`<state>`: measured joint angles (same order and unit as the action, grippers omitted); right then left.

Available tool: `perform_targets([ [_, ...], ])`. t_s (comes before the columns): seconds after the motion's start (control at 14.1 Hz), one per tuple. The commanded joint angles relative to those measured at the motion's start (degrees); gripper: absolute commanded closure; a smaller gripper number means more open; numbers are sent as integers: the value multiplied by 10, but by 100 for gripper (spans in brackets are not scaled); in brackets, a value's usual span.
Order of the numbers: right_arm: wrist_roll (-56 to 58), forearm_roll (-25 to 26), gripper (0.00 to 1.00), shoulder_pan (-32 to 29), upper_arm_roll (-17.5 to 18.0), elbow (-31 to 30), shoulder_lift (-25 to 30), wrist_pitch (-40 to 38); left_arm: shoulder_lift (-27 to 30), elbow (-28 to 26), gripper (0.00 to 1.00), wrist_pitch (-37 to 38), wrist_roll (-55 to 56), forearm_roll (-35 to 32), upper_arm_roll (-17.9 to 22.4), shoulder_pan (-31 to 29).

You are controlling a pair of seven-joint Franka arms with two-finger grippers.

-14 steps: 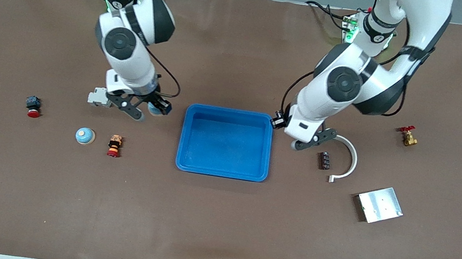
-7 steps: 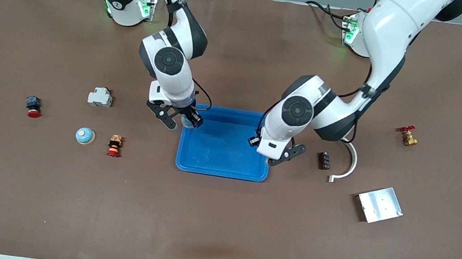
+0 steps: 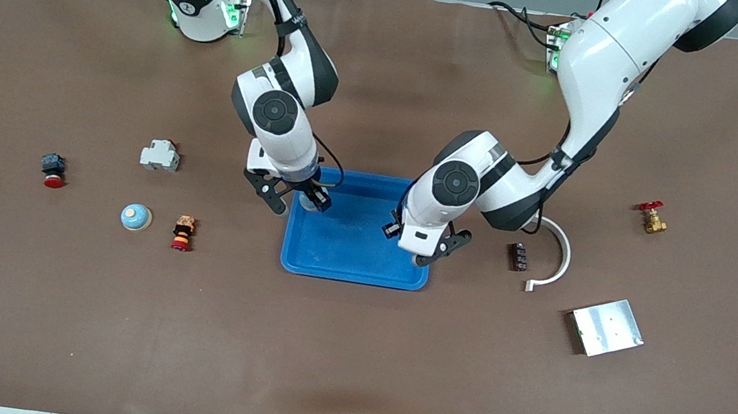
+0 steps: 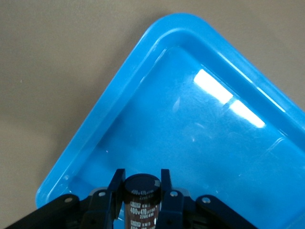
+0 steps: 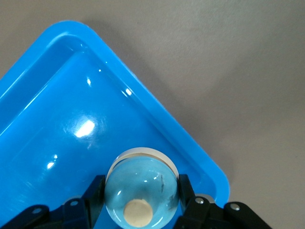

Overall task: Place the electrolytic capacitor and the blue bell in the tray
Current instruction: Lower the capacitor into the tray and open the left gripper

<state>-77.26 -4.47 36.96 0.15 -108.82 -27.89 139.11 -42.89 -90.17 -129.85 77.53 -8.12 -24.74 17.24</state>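
The bright-blue tray (image 3: 355, 252) lies mid-table. My right gripper (image 3: 316, 199) hangs over the tray's corner toward the right arm's end, shut on a light-blue bell (image 5: 141, 191) with a tan button. The tray's floor (image 5: 71, 109) shows below it. My left gripper (image 3: 396, 230) hangs over the tray's side toward the left arm's end, shut on a black electrolytic capacitor (image 4: 141, 198) with white print. The tray's floor (image 4: 200, 124) lies under it.
A second light-blue bell (image 3: 136, 217), an orange-red stacked button (image 3: 182, 233), a white breaker (image 3: 160, 154) and a red push button (image 3: 53, 170) lie toward the right arm's end. A black terminal block (image 3: 519, 256), white curved piece (image 3: 559, 252), silver plate (image 3: 607, 327) and brass valve (image 3: 652, 218) lie toward the left arm's end.
Both arms have swung inward with their loads: the right gripper with the bell moved from beside the breaker to over the tray, the left gripper from beside the curved piece to over the tray.
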Motion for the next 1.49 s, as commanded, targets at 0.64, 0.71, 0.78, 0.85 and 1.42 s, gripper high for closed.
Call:
perform_targets([
  [0.64,-54,-9,100,38,-8,78,-81,0,-35,-11,87,-22,17,-56,4,6],
  [0.71,-54,-6,100,39,-8,78,-83,-1,-33,-13,57,-22,17,-56,4,5],
  [0.78,-54,-4,100,39,-8,78,-85,-1,-33,-14,27,-22,17,-56,4,5],
  [0.85,-54,-4,100,40,-8,78,-87,0,-31,-15,0,-19,16,-56,4,2],
  [1.42,-55,-2,100,50,-9,90,-104,0,43,-12,0,60,10,-23,-18,-53],
])
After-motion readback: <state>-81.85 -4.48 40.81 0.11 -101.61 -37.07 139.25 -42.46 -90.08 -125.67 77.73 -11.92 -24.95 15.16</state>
